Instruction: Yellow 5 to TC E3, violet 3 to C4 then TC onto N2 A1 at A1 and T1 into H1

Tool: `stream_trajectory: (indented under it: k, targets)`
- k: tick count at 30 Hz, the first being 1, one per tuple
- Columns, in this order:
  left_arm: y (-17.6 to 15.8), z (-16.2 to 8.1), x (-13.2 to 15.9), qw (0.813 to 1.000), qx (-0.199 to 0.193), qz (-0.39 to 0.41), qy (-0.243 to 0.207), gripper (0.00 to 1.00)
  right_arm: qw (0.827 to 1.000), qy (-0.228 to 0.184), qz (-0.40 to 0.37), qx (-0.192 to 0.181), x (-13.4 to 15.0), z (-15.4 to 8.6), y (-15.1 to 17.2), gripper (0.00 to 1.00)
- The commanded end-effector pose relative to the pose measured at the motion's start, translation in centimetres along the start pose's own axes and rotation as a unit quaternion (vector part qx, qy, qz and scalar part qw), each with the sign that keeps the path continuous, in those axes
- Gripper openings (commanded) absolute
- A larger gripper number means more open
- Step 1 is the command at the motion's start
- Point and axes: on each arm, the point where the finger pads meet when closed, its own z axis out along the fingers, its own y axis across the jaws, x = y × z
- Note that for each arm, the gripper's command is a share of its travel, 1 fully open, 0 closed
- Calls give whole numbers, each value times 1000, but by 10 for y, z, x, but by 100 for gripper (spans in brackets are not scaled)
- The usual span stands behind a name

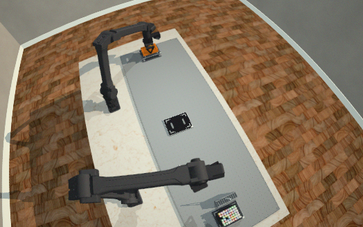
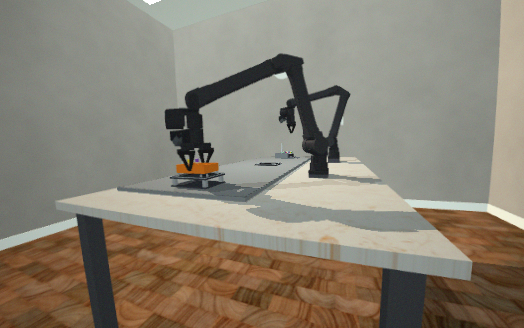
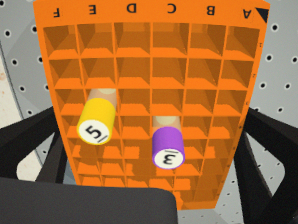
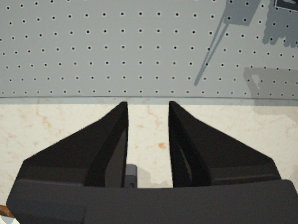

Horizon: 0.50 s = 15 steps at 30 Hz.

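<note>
The orange tube carrier TC (image 1: 147,52) (image 2: 210,168) (image 3: 150,10) is between the fingers of my left gripper (image 2: 197,165) (image 3: 150,110), which is shut on its sides. TC is over the raised nest N2 (image 2: 212,176); whether it touches it I cannot tell. The yellow vial 5 (image 3: 99,114) stands in well E3 and the violet vial 3 (image 3: 168,141) in C4, both leaning in the picture from the wrist view's angle. My right gripper (image 4: 148,111) (image 2: 291,131) is slightly open and empty. Vial rack R1 (image 1: 216,216) holds many coloured caps. Holder H1 (image 1: 225,199) is beside it, with forceps T1 (image 2: 281,147) upright.
A black nest (image 1: 177,125) lies mid-board between the arms. The grey perforated board (image 1: 166,86) bears the nests and R1. The right arm reaches over the board near H1. The pale table edge (image 2: 150,222) is close to N2.
</note>
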Motion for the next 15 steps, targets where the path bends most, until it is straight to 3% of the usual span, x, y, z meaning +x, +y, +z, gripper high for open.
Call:
stream_trajectory:
  k: [1, 15]
  targets:
    - [5, -8, -15, 1000, -12, 2, -15, 0, 1000, -14, 7, 3, -8, -12, -3, 24]
    - [0, 1, -10, 1000, -5, 2, -8, 0, 1000, -14, 7, 3, -8, -12, -3, 24]
